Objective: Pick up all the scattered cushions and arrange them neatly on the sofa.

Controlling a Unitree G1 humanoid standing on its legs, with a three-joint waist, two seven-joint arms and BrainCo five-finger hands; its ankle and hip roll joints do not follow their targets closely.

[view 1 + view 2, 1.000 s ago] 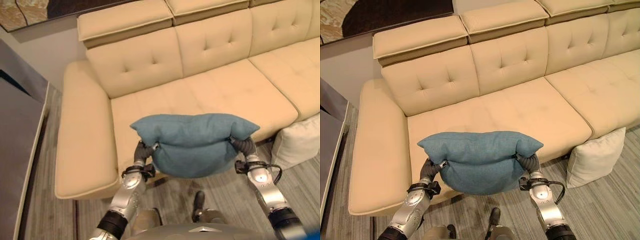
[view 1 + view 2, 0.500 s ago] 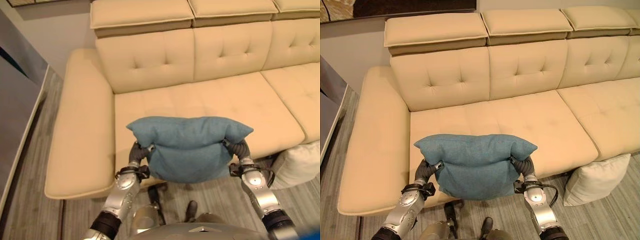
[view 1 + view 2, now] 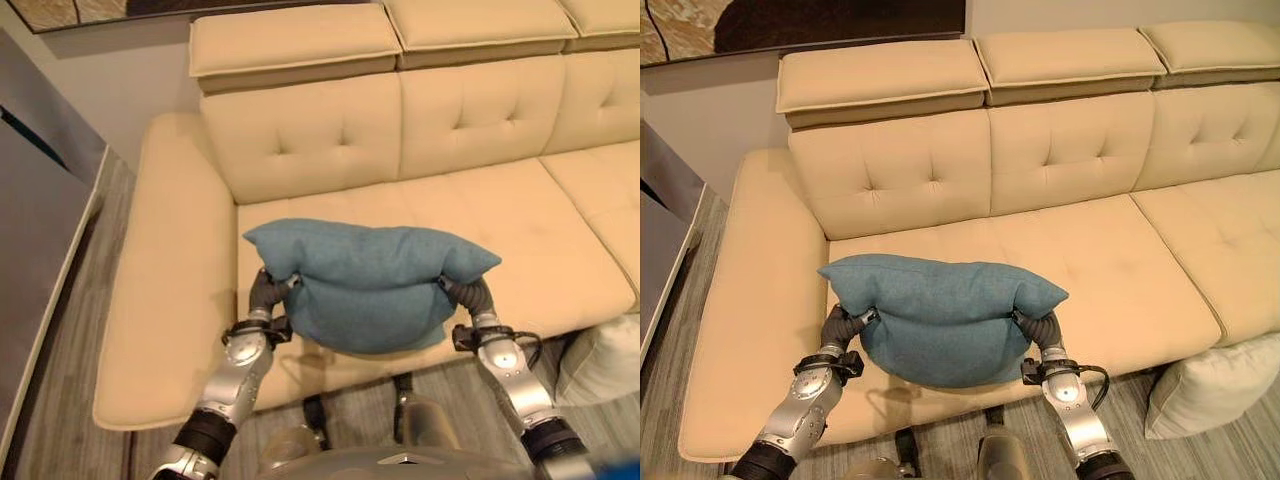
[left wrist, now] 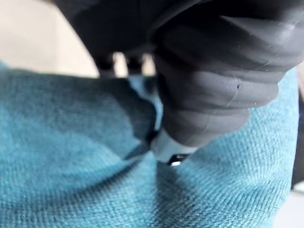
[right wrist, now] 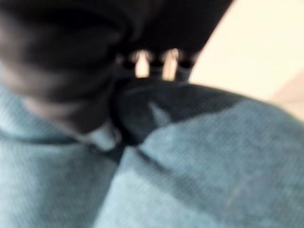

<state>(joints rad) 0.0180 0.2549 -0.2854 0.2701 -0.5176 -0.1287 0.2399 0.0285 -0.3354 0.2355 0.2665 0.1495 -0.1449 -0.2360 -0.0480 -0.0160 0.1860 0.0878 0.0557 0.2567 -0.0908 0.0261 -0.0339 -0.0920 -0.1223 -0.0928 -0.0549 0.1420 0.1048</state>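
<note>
With my left hand [image 3: 262,298] and right hand [image 3: 470,297] pinching its ends, I'd carried the blue cushion [image 3: 370,280] forward over the sofa [image 3: 480,195] seat, nearly ready to set down.

Both arms forward, left hand [image 3: 265,294] and right hand [image 3: 470,295] pinching opposite ends of the blue cushion [image 3: 368,283].

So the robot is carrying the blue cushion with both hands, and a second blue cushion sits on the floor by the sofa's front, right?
Not quite. Both hands, left hand and right hand, do grip the blue cushion above the sofa, but the cushion on the floor is white, not blue, as the right eye view shows.
</note>
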